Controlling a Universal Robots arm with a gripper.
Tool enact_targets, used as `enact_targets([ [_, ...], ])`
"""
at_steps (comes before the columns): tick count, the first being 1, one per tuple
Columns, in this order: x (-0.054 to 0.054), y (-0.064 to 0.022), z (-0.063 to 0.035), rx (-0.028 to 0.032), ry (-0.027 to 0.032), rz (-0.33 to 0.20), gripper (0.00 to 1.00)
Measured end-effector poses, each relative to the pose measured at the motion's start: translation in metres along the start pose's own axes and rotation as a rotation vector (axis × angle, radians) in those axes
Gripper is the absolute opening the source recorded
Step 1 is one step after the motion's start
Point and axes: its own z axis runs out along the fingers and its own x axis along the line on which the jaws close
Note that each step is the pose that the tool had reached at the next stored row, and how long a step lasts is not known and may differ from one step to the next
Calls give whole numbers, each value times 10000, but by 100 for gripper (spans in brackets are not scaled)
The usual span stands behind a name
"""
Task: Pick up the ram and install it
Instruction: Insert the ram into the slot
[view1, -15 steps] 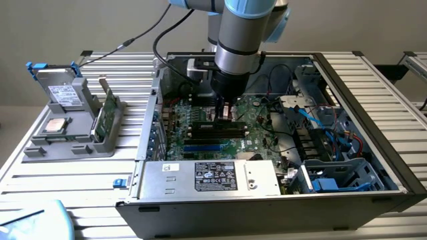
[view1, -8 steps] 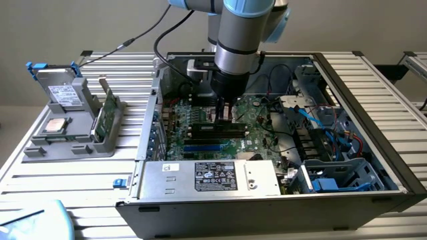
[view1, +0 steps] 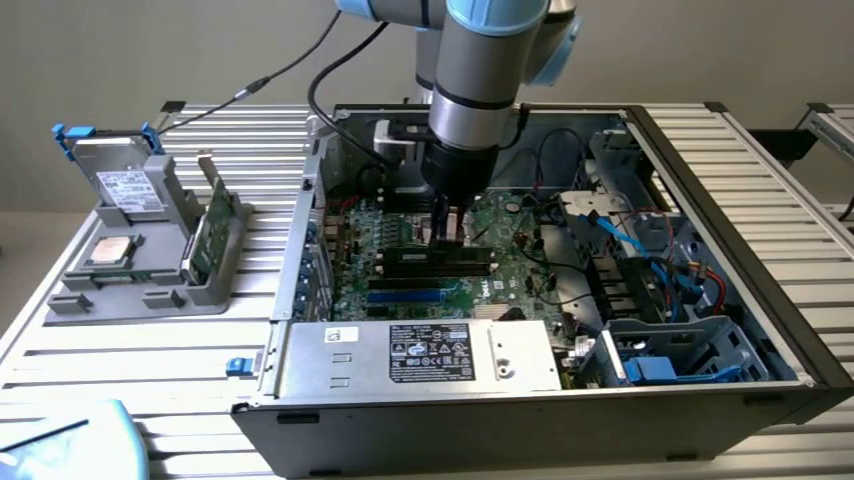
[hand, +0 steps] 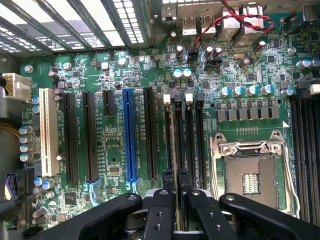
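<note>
Wrist view: the claw (hand: 175, 181) has its two black fingers closed on the ram (hand: 173, 140), a long, thin green circuit-board stick seen edge-on. The stick stands upright over the row of black memory slots (hand: 190, 135) on the green motherboard (hand: 110, 140), near the open silver processor socket (hand: 248, 172). Exterior view: the claw (view1: 447, 235) sits low inside the open black computer case (view1: 781, 300) on the slatted metal worktop (view1: 147, 350). Judged step: insertion; whether the stick is seated cannot be told. Seating calls for a straight push, with the edge aligned to one slot.
</note>
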Motion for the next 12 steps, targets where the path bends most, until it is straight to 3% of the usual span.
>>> enact_targets([
  [7,-1,-1,25,10,155,26,15],
  [12,-5,4,28,12,154,30,15],
])
